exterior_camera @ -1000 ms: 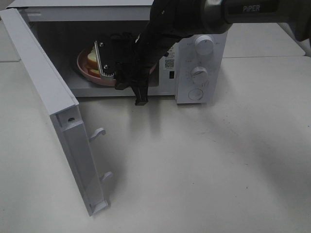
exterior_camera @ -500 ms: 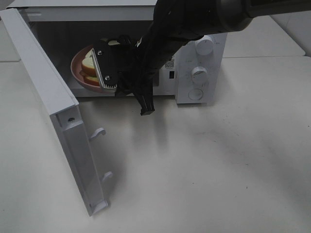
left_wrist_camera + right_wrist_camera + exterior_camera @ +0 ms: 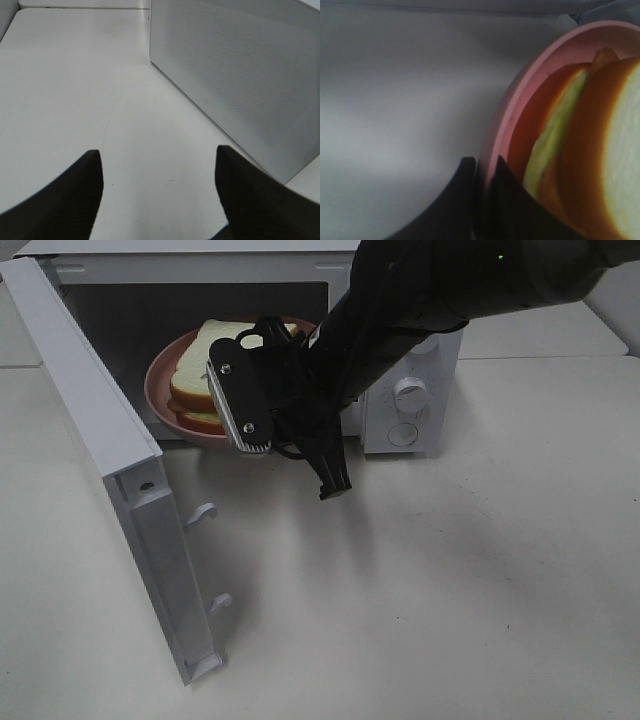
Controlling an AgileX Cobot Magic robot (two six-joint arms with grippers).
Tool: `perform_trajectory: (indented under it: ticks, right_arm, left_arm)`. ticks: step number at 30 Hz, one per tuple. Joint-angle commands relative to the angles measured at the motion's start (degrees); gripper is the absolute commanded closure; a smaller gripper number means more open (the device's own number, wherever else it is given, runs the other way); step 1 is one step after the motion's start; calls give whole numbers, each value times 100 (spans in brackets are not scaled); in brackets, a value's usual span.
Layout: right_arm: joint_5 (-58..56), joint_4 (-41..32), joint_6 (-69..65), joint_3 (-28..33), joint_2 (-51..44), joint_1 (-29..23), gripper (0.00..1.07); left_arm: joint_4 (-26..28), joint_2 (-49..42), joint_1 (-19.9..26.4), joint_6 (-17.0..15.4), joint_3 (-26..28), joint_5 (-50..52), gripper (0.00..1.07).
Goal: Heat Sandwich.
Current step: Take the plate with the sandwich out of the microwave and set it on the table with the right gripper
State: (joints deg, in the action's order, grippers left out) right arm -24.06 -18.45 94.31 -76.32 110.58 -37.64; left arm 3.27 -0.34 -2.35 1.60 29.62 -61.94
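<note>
The sandwich (image 3: pixel 205 370) lies on a round pink plate (image 3: pixel 158 380) in the mouth of the open microwave (image 3: pixel 412 340). It has white bread, a brown crust and a pale yellow-green filling. My right gripper (image 3: pixel 228 412) reaches in from the right and is shut on the plate's near rim. In the right wrist view its dark fingers (image 3: pixel 512 210) pinch the pink plate (image 3: pixel 530 85) rim, with the sandwich (image 3: pixel 615 140) just beyond. My left gripper (image 3: pixel 157 200) stands open over bare table and holds nothing.
The microwave door (image 3: pixel 110 460) swings wide open to the left, with two white latch hooks (image 3: pixel 203 512) on its edge. Knobs (image 3: pixel 408 393) sit on the right-hand panel. A white perforated microwave panel (image 3: pixel 235 75) lies ahead of the left gripper. White table (image 3: pixel 450 580) stretches in front.
The plate with the sandwich has come forward to the mouth of the cavity, held by my right gripper. The right arm has shifted right and nearer. The door has not moved.
</note>
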Motion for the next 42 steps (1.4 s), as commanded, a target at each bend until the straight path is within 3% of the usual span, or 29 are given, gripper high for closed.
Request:
perform_trajectory:
  ticks: [1, 13, 24, 42]
  right_arm:
    - [218, -23, 29, 315, -355, 11, 107]
    - [653, -17, -74, 1736, -1266, -149, 107]
    - [1180, -23, -372, 3065, -1982, -733, 107]
    - [1352, -11, -1392, 4206, -3054, -877, 107]
  left_arm:
    - [57, -29, 17, -11, -17, 63, 45]
    - [57, -29, 17, -11, -17, 63, 45]
    - [57, -29, 17, -11, -17, 63, 45]
    - [57, -29, 17, -11, -17, 63, 45]
